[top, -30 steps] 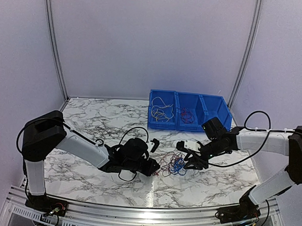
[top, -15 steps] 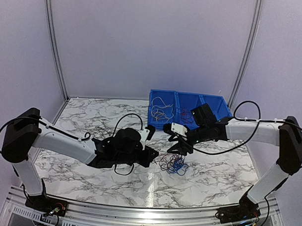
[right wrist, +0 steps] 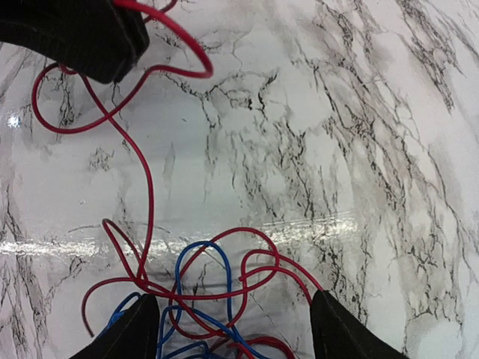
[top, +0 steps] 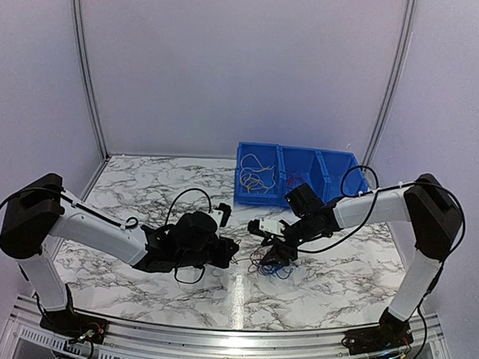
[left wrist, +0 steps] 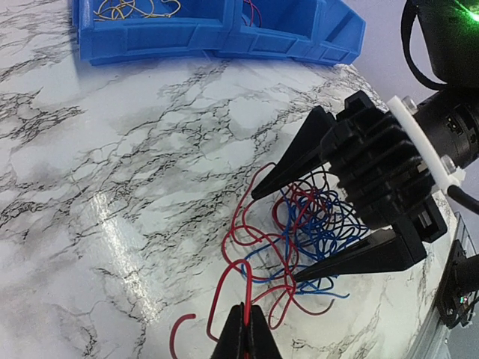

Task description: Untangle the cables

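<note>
A red wire (left wrist: 246, 293) is clamped in the closed left gripper (left wrist: 245, 333), while the cables (left wrist: 314, 224), bunched centrally on the worktop (left wrist: 112, 194) toward its near edge, are straddled by the spread-jawed right gripper (left wrist: 275, 237); strand separation is judged underway, with the bunch to be pinned next.

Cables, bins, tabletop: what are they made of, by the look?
Cables: thin wires in smooth red and blue sheath, likely plastic, holding loose loops. Bins: likely moulded plastic, uniform blue, slight sheen. Tabletop: glossy marble pattern with glare; stone or laminate, unclear.
</note>
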`<action>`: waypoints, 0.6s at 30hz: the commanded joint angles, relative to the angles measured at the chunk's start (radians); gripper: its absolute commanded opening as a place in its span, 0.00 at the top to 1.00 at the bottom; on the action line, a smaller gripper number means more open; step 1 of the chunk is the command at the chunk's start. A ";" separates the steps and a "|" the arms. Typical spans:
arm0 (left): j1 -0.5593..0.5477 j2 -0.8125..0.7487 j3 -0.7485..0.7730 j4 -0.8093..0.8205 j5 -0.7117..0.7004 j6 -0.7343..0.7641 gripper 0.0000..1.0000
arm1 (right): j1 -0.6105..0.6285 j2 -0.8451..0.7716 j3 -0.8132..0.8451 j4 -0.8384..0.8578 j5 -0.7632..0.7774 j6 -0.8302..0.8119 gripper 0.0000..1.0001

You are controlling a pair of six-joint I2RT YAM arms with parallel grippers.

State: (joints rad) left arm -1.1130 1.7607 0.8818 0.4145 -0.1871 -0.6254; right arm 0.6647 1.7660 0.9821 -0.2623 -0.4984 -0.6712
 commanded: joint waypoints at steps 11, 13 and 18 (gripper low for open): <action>-0.001 -0.361 -0.120 -0.095 -0.244 0.115 1.00 | 0.011 0.146 0.065 -0.121 0.018 -0.059 0.73; -0.001 -0.455 -0.111 -0.158 -0.316 0.167 1.00 | 0.011 0.153 0.067 -0.126 0.024 -0.059 0.80; -0.001 -0.691 -0.014 -0.334 -0.475 0.309 1.00 | 0.012 0.162 0.067 -0.126 0.038 -0.058 1.00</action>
State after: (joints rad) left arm -1.1130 1.2060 0.7799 0.2436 -0.4904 -0.4591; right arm 0.6655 1.8824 1.0527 -0.3130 -0.5056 -0.7322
